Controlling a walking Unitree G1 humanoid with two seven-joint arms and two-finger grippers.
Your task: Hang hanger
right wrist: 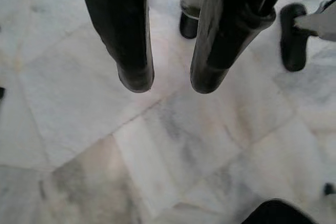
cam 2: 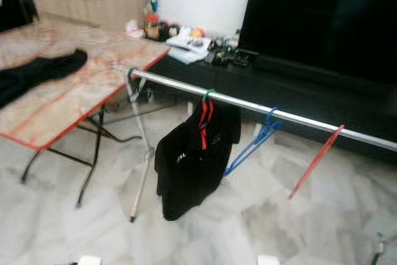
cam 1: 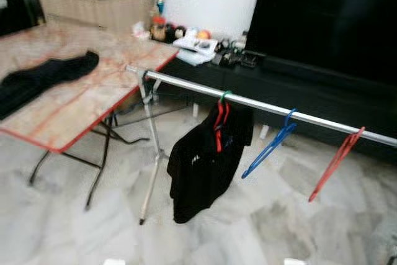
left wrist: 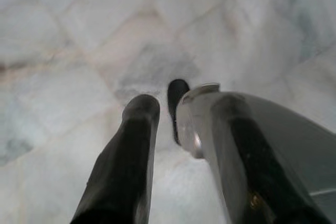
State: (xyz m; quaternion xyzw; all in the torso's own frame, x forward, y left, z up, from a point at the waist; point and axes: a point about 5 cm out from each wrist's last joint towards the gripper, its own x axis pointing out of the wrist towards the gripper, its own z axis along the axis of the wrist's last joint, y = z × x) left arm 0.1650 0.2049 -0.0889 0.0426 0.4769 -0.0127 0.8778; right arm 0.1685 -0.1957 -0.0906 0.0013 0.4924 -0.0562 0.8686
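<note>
Left tool [left wrist: 157, 106] hanging idle over the marble floor [left wrist: 63, 51], black fingers [left wrist: 140, 114] a little apart, nothing between them. Right tool [right wrist: 170, 80] likewise pointed down at the floor, fingers [right wrist: 135, 74] spread with a clear gap, gripping nothing.

Ahead, in the head views, a silver rail [cam 1: 260, 105] running from near the bench corner off toward the right, propped at its left end on a thin tripod stand [cam 1: 152, 159]. On the rail, nearest the stand, a green hanger [cam 1: 221, 116] carrying a black shirt [cam 1: 208, 159] that droops almost to the floor. Just to the right, a bare blue hanger [cam 1: 271, 144] hooked over the rail and tilted down to the left. Farther right, well apart from the blue one, a bare red hanger [cam 1: 336, 161] also hooked on and slanting down to the left.

To the left, a folding bench [cam 1: 80, 100] with a marbled top and red edge on dark legs, with a black garment [cam 1: 43, 76] lying flat on it. Behind the rail, a low dark cabinet [cam 1: 310, 91] bearing a large black screen [cam 1: 329, 17], and small clutter and papers [cam 1: 198, 44] at its left end. White wall beyond.
</note>
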